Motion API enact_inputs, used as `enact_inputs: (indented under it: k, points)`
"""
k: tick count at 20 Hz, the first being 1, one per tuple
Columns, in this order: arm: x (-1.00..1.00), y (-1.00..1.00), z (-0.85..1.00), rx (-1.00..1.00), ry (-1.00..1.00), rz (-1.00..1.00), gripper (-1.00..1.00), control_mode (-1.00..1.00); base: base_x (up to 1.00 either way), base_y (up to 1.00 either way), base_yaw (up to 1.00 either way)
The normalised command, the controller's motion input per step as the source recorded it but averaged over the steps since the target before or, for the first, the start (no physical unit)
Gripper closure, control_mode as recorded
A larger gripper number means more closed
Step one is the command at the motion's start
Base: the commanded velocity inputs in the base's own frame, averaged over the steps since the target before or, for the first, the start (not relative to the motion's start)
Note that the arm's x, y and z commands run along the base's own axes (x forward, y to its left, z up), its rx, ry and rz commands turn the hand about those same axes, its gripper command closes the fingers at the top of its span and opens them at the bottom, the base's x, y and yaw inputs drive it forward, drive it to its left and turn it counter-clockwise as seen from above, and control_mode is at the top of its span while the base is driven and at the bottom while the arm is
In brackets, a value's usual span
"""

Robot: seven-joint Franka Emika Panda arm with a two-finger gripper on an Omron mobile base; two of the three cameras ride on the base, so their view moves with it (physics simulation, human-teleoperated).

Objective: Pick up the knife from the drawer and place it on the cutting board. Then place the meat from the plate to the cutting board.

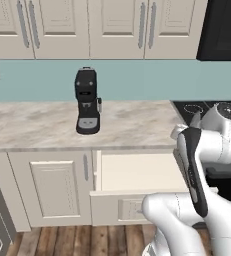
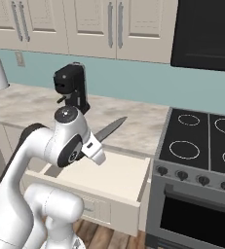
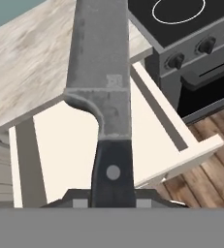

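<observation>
Even, flat rendered light — soft shadows, slightly coarse textures.

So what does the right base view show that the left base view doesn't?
Right base view: the knife held up in the gripper above the open drawer, its blade pointing toward the counter, plus the stove's oven door. Left base view: the cabinet door beside the drawer. Both: the black coffee machine, marble counter, upper cabinets.
</observation>
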Motion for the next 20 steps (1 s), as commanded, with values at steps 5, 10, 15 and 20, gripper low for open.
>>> enact_inputs:
  k: [5, 10, 15, 20]
  points:
    - [0.00, 0.00, 0.00, 0.00, 0.00, 0.00, 1.00, 1.00, -0.47, -1.00, -0.20]
    - [0.00, 0.00, 0.00, 0.00, 0.00, 0.00, 1.00, 1.00, -0.05, -1.00, -0.34]
    - [0.00, 0.00, 0.00, 0.00, 0.00, 0.00, 1.00, 1.00, 0.82, -1.00, -0.20]
    - [0.00, 0.00, 0.00, 0.00, 0.00, 0.00, 1.00, 1.00, 0.00, -1.00, -0.22]
